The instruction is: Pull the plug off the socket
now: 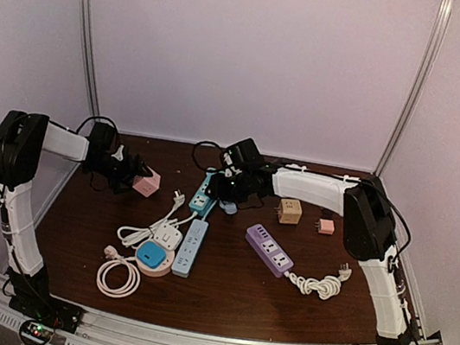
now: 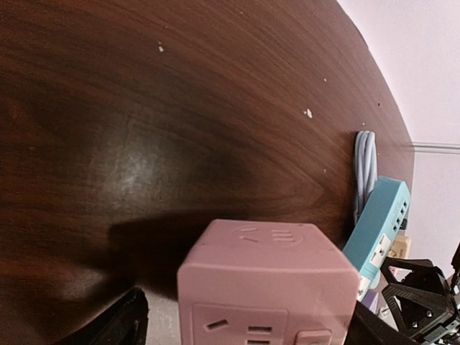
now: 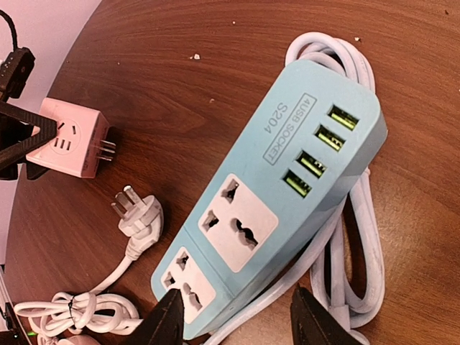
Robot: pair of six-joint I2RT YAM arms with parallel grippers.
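The jaws of the left gripper (image 2: 248, 323) are seen apart, with the pink plastic cube plug (image 2: 269, 280) between them; a gap is visible between the cube and one black finger (image 2: 115, 323). The jaws of the right gripper (image 3: 237, 316) are placed astride the near end of the light blue plastic socket strip (image 3: 287, 187) and the coiled white cable (image 3: 359, 244) under it; whether they are pressed on the strip cannot be told. The pink plug is found well apart from the strip, its metal pins (image 3: 106, 149) bare. Near the strip a loose white plug (image 3: 140, 215) is laid on the dark wooden table (image 2: 144, 108).
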